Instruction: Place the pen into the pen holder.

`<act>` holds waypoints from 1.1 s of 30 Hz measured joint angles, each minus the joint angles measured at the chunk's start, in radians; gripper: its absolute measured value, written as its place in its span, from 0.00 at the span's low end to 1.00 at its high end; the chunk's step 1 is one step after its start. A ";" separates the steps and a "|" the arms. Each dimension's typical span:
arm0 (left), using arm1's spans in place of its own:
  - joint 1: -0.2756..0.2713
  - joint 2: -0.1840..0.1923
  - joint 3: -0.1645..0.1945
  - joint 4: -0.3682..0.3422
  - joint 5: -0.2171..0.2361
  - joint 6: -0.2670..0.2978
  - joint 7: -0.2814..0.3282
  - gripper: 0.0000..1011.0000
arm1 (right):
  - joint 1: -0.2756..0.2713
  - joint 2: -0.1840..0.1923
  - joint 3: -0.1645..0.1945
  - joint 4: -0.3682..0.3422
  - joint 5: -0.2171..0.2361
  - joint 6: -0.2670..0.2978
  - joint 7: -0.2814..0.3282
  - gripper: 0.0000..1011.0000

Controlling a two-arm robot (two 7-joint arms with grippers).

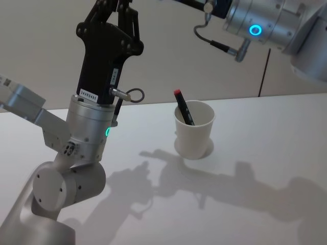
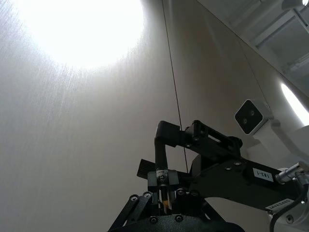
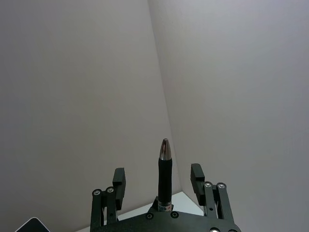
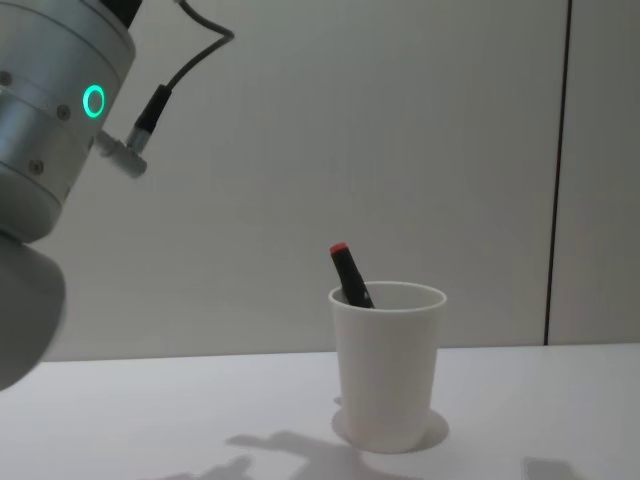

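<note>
Pen (image 1: pixel 184 108) is found already stood in the pen holder (image 1: pixel 196 140), leaning with its red end up, well below the raised right gripper (image 3: pixel 158 175), whose fingers are spread apart, and below the upturned left gripper (image 1: pixel 116 15).

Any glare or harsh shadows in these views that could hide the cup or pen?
Left wrist view: a blown-out glare patch on the wall. Head view: hard arm shadows across the table, yet the cup and pen are well lit. Chest view: evenly lit, faint shadows.
</note>
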 joint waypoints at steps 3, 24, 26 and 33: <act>0.000 0.000 0.000 0.000 0.000 0.000 0.000 0.13 | 0.000 0.000 -0.001 0.000 0.001 0.001 -0.002 0.79; 0.000 0.000 0.000 0.000 0.000 -0.001 -0.003 0.12 | 0.002 -0.001 -0.004 0.002 0.004 0.004 -0.010 0.17; 0.000 0.000 0.000 0.000 0.001 -0.001 -0.003 0.12 | 0.002 -0.001 -0.004 0.002 0.004 0.004 -0.011 0.15; 0.000 0.000 0.000 0.000 0.001 -0.001 -0.002 0.12 | 0.002 -0.001 -0.004 0.002 0.005 0.004 -0.011 0.13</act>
